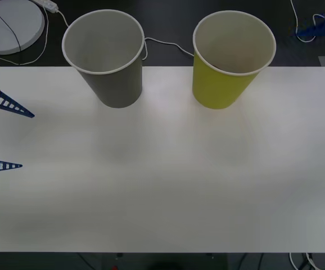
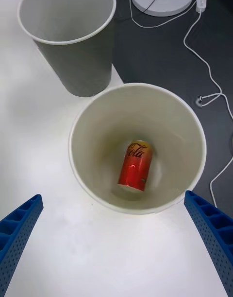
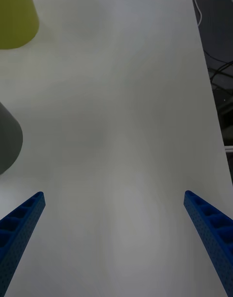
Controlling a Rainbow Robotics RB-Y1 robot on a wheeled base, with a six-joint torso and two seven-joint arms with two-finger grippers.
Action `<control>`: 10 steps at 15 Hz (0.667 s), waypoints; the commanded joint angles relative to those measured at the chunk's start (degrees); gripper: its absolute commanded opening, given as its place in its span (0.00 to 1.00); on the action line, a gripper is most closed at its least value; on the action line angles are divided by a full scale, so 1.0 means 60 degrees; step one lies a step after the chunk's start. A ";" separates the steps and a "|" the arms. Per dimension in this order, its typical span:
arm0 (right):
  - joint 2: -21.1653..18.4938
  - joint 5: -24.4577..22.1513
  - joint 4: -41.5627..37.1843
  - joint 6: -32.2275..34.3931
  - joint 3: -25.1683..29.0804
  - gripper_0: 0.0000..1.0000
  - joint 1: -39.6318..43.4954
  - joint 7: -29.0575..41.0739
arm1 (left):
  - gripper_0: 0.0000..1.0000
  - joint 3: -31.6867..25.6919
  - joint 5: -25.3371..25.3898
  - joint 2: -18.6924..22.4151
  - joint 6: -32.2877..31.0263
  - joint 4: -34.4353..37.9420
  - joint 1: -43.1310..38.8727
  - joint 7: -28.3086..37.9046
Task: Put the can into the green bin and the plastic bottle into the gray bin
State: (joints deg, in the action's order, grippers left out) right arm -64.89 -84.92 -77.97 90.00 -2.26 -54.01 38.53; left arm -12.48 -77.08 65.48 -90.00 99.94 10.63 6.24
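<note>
Inside the green bin (image 2: 137, 148), the can (image 2: 135, 165) reads "Cola"; both tools wide.

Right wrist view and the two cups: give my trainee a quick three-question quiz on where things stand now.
1. True or false: the can lies inside the green bin.
2. Which cup stands on the robot's left side of the table? A) the gray bin B) the green bin
3. Fill in: the left gripper sits at the table's left edge with its fingers ____.

Key:
1. True; the right gripper, open, looks down into that cup at the can on its side.
2. A.
3. Open, holding nothing.
</note>
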 commanded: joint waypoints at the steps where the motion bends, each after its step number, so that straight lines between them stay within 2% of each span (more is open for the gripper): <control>1: -0.0113 0.0414 -0.1127 0.0000 0.1549 1.00 0.1677 -0.0225 | 1.00 0.0000 0.0000 0.0000 0.0000 -0.0001 0.0000 0.0000; 3: -0.0142 0.0780 -0.1888 0.0000 0.2487 1.00 0.2834 -0.0650 | 1.00 0.0000 0.0000 0.0000 0.0000 -0.0001 0.0000 0.0000; 5: -0.0142 0.1219 -0.2401 0.0000 0.3307 1.00 0.4109 -0.1602 | 1.00 0.0000 0.0000 0.0000 0.0000 -0.0001 0.0000 0.0000; 10: -0.0098 0.2098 -0.2811 0.0000 0.4040 1.00 0.6233 -0.3711 | 1.00 0.0000 0.0000 0.0000 0.0000 -0.0001 0.0000 0.0000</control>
State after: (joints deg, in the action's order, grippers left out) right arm -65.61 -72.85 -94.60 90.00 21.61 -18.27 18.10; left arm -12.48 -77.08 65.48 -90.00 99.93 10.63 6.24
